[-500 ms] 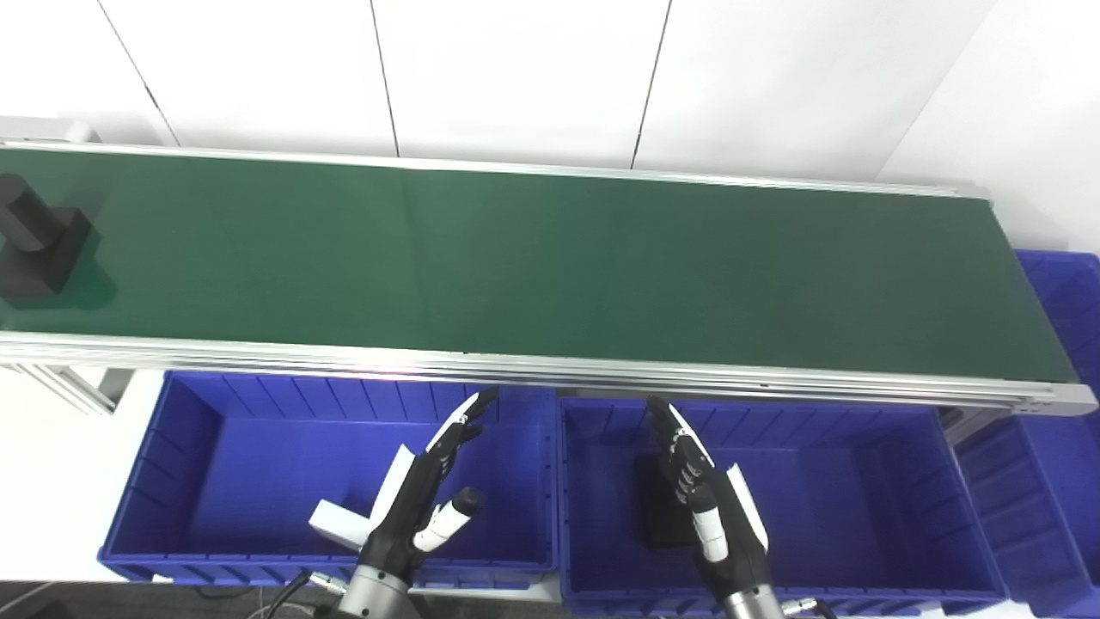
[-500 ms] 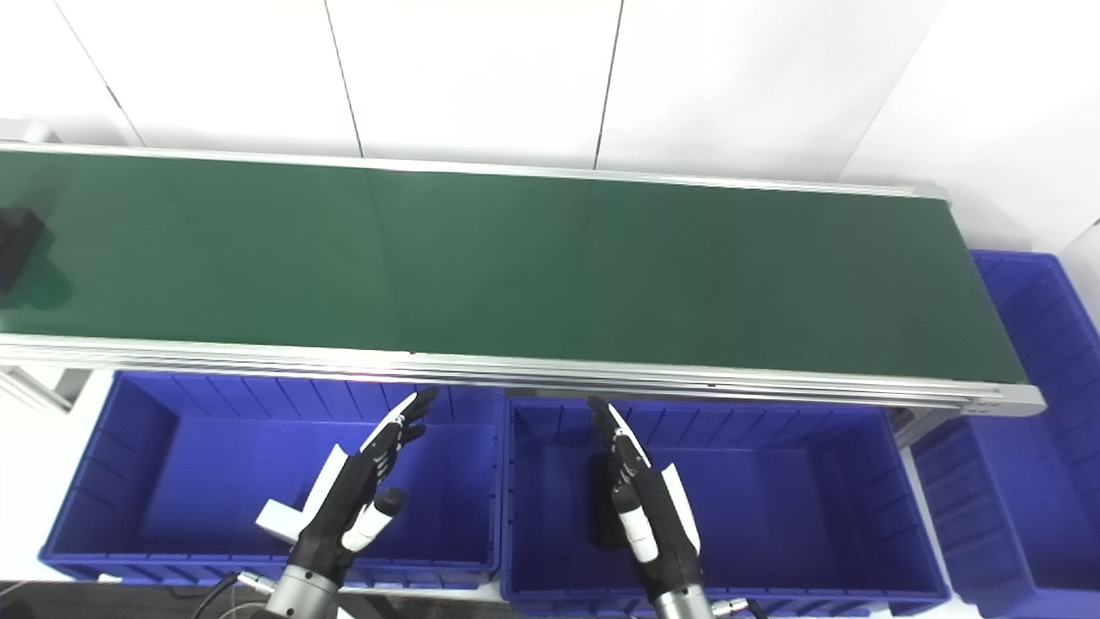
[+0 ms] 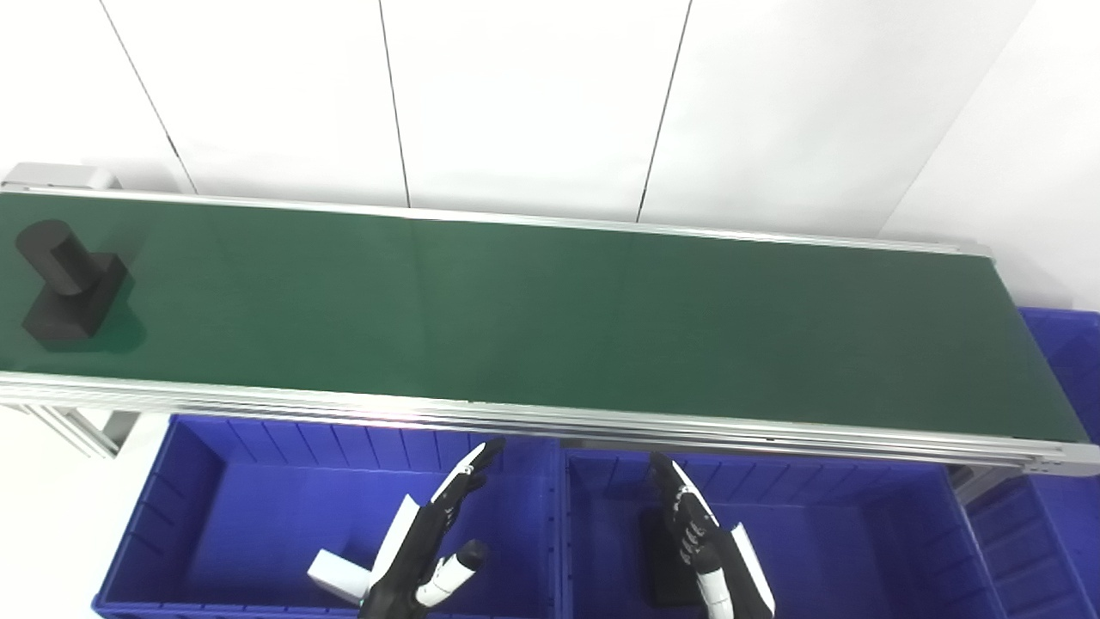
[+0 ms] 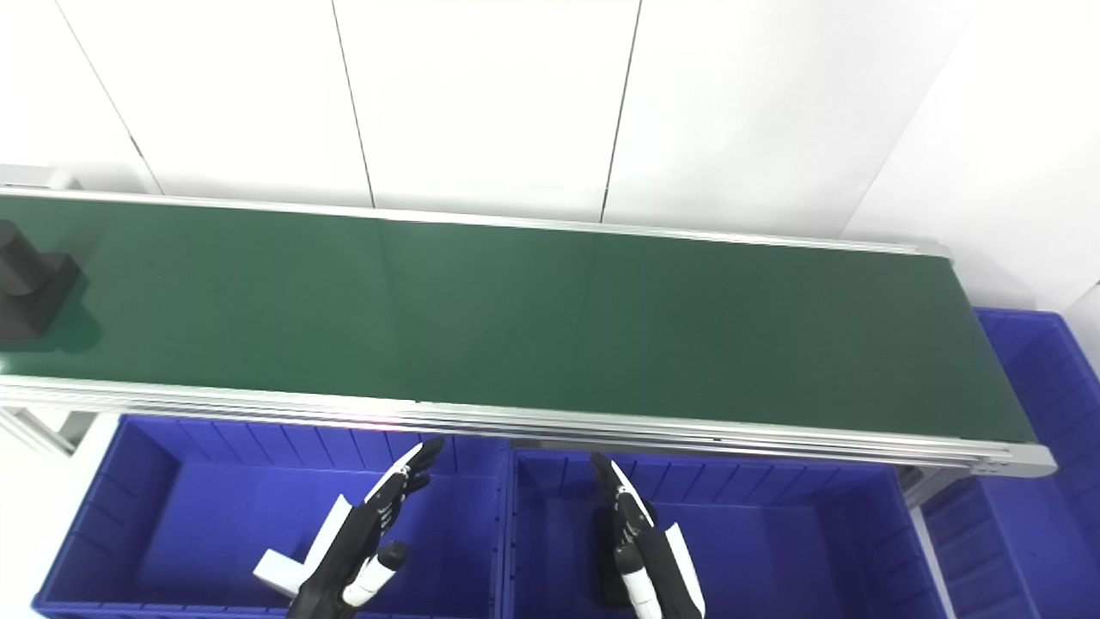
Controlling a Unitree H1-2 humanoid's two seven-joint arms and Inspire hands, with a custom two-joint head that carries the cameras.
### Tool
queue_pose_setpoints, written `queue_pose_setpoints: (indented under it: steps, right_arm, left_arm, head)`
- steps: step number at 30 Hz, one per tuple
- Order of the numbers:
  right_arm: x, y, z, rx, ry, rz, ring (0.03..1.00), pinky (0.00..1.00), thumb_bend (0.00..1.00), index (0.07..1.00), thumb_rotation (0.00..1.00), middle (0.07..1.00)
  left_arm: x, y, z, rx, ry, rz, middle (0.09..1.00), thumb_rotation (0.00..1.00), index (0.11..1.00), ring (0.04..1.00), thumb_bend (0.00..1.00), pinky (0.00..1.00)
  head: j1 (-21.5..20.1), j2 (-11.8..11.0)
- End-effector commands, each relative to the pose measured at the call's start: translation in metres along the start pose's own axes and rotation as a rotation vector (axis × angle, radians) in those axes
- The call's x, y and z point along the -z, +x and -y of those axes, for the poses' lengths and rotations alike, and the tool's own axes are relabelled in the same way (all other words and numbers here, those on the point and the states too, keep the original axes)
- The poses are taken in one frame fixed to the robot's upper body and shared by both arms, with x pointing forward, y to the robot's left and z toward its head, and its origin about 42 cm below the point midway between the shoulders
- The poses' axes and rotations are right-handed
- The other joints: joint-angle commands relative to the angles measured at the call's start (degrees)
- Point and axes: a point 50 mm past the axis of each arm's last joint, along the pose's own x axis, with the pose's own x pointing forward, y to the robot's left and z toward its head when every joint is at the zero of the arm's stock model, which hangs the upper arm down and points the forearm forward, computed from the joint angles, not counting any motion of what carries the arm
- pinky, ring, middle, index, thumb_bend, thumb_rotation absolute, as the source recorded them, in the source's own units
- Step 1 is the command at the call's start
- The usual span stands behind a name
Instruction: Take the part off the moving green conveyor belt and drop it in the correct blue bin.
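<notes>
The step in hand is the wait before the pick. The part [image 3: 67, 279], a black block with a round stub standing up from it, rides the green conveyor belt [image 3: 550, 318] at its far left end, near the belt's front rail and well apart from both hands. Nothing holds it.

Below the belt's front rail, the left hand [image 3: 430, 550] hovers over the left blue bin [image 3: 185, 481] with its fingers spread and empty. The right hand [image 3: 709, 550] hovers over the middle blue bin [image 3: 868, 499], fingers straight and apart, also holding nothing. A white piece [image 3: 335, 574] lies in the left blue bin beside the left hand, and a dark piece [image 3: 662, 559] lies in the middle blue bin just behind the right hand. A third blue bin [image 3: 1061, 344] sits past the belt's right end.

The next move likely falls to the left hand, nearer the part: rise above the rail, reach over the belt, and time the close around the block as it comes along. The dark piece suggests the middle blue bin takes it.
</notes>
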Motion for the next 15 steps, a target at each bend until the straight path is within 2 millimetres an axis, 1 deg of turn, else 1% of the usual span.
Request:
queue_pose_setpoints:
  steps: [1, 10, 15]
  right_arm:
    - [-0.0132, 0.0047, -0.0012, 0.006, -0.006, 0.089, 0.985, 1.0, 0.85, 0.946, 1.0, 0.971]
    - [-0.0113, 0.005, -0.0013, 0.0, -0.002, 0.083, 0.981, 0.99, 0.86, 0.946, 1.0, 0.974]
    - [-0.0118, 0.006, -0.0016, -0.006, -0.005, 0.085, 0.98, 1.0, 0.86, 0.948, 1.0, 0.974]
  left_arm:
    - [-0.0098, 0.0033, -0.0026, -0.012, -0.006, 0.06, 0.953, 1.0, 0.918, 0.954, 0.82, 0.91]
    - [-0.0092, 0.0042, -0.0023, -0.014, -0.001, 0.06, 0.951, 1.0, 0.916, 0.948, 0.83, 0.9]
    - [-0.0093, 0.0046, -0.003, -0.015, -0.007, 0.06, 0.951, 1.0, 0.915, 0.948, 0.83, 0.9]
  head:
    - [0.0, -0.3]
    - [-0.1, -0.4]
    - [-0.4, 0.3]
